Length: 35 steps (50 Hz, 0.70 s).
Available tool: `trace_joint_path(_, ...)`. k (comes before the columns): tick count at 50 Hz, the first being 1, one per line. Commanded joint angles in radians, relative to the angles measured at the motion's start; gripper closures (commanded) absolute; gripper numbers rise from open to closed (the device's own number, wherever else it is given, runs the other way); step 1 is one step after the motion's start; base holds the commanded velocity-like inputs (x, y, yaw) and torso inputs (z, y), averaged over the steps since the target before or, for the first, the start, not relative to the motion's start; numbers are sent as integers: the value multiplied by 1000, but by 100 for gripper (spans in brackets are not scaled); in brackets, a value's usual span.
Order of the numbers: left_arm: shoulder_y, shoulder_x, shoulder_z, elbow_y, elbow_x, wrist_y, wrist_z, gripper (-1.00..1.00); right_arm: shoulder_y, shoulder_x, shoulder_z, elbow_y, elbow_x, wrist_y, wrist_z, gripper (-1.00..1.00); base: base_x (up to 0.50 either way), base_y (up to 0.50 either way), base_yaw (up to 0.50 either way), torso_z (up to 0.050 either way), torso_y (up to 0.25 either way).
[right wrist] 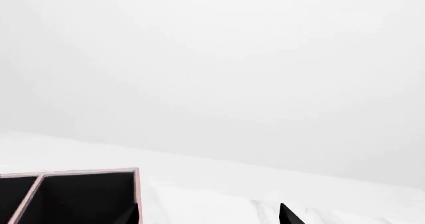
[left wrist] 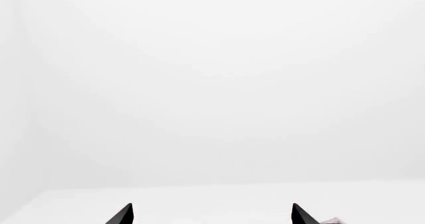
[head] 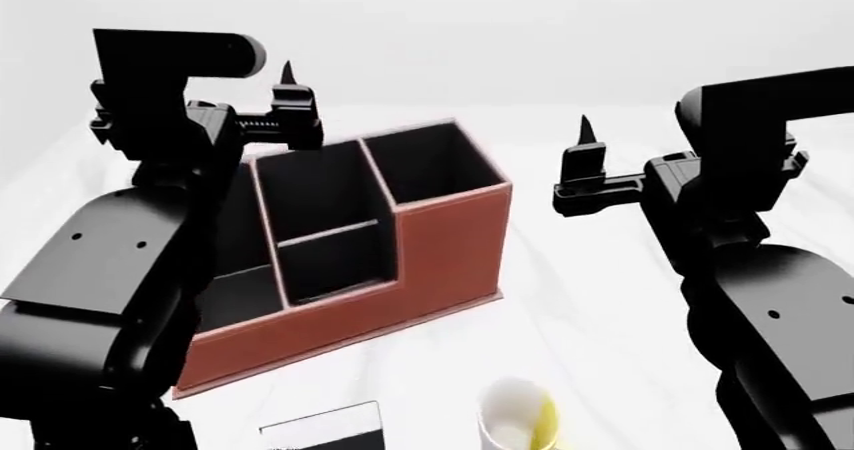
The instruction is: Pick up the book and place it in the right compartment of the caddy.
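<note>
Thin black book (head: 324,430), white edge.

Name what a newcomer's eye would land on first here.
The red-brown caddy at the centre of the head view, its black-lined cells empty. Two bulky black arms flank it, each tool raised: left tool over the caddy's back wall, right tool to its right. The book and white mug sit at the near edge.
</note>
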Motion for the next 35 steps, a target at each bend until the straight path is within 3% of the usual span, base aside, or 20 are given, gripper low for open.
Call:
trace_joint_path(1, -6, -5, -1, -1, -8, -2, -5, -100, 5, 0, -2, 2, 8, 0, 2, -100, 500, 105, 0, 0, 0)
trace_joint_path(20, -5, -11, -2, 5, -22, -4, -14, -100, 2, -5, 6, 14, 26, -1, -1, -100, 500, 46, 0, 0, 2)
trace_joint_path(30, -4, -13, 1, 6, -29, -3, -19, -100, 6, -6, 1, 21, 18, -5, 16, -100, 0, 0, 0, 0, 1)
trace_joint_path(35, -4, -14, 1, 12, -33, -8, -22, -100, 58, -14, 16, 5, 65, 140, 2, -100, 0, 0, 0, 0, 0)
